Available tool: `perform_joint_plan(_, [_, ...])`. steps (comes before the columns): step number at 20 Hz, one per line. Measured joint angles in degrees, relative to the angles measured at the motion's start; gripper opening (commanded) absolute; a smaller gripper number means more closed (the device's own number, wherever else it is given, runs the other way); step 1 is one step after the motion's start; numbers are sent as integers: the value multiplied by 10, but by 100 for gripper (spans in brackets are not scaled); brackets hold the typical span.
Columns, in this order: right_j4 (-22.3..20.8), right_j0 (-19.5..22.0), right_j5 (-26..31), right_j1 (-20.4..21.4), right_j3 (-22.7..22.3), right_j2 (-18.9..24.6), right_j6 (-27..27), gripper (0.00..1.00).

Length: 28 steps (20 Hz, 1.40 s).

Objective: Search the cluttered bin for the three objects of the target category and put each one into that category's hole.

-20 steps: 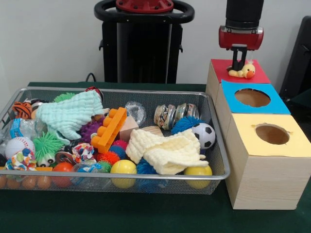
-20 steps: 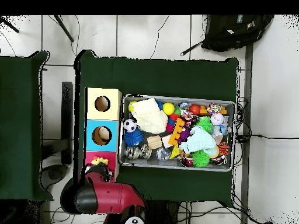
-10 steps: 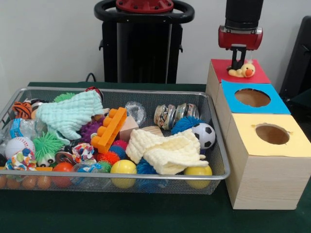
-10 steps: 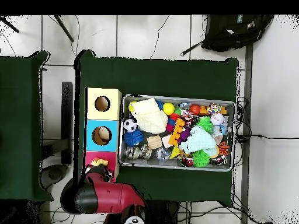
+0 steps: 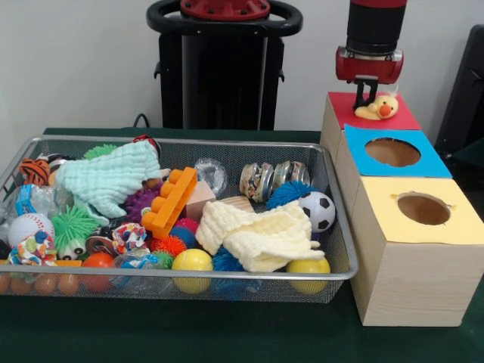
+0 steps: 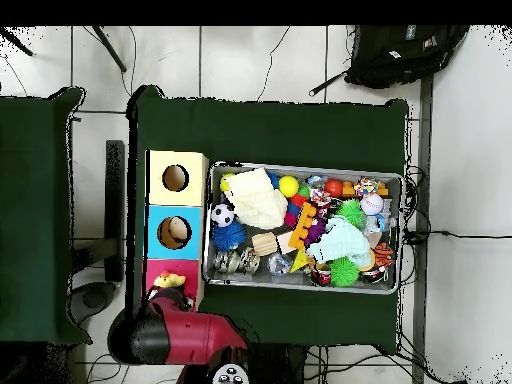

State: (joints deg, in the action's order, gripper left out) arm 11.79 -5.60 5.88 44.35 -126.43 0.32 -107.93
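Your gripper (image 5: pixel 366 92) is hovering just over the red-topped box (image 5: pixel 401 115); the yellow duck (image 5: pixel 377 110) is lying right in front of its fingers. You cannot tell its opening.

The wire bin (image 5: pixel 336 227) sits on the green bench (image 5: pixel 227 333), crammed with balls, cloths and toys; just beside it to the right stands the wooden box (image 5: pixel 408 280) with yellow, blue and red tops; a yellow duck (image 5: pixel 378 110) lies on the red top (image 5: pixel 344 110); the claw (image 5: pixel 367 98) hangs just behind the duck, its grip unclear.
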Motion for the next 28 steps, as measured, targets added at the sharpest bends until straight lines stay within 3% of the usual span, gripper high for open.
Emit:
perform_joint_plan(14, [-1, 18, 14, 4, 0, 9, 0, 0])
perform_joint_plan(28, [-11, 38, 65, 58, -5, 19, 0, 0])
